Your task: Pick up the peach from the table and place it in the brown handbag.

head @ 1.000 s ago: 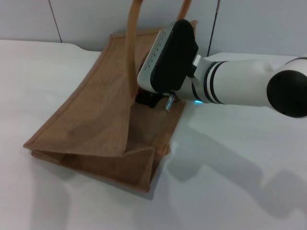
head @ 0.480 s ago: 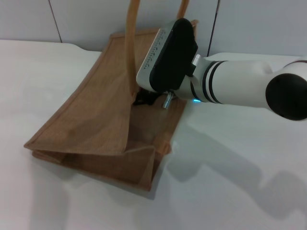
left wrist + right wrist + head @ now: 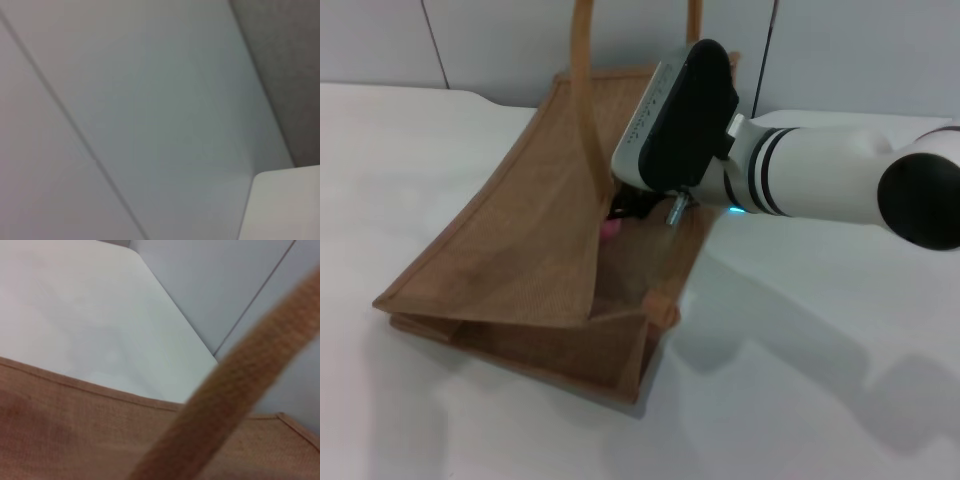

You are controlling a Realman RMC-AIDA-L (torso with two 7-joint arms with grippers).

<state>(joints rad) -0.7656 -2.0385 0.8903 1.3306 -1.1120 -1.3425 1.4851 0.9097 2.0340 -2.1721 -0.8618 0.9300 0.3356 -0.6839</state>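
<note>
Currently the right gripper (image 3: 638,208) sits inside the mouth of the brown handbag (image 3: 520,250), which lies slumped and half open on the table (image 3: 800,380). The wrist housing covers most of the fingers in the head view; only dark finger parts show beneath it, so I cannot tell whether the jaws are spread or closed.

A small patch of pink shows just below those dark parts, against the bag's inner wall. I read this as the peach (image 3: 609,229), already within the bag opening and touching or very near the fingertips. Whether it is gripped or lying free on the bag's lining cannot be settled from this angle.

Key relation: peach lies directly under and slightly to the robot's left of the gripper, deeper in the bag. One handle (image 3: 584,90) stands upright just beside the wrist; the right wrist view shows a strap (image 3: 235,390) crossing close in front of the camera, with the bag's rim (image 3: 90,390) beyond.

Judgement: placing step is at or near release. Withdrawal must go up and out without snagging the handle.

Left arm is not in the head view; its wrist camera shows only blank wall panels (image 3: 150,125), a white table corner and a strip of grey floor.
</note>
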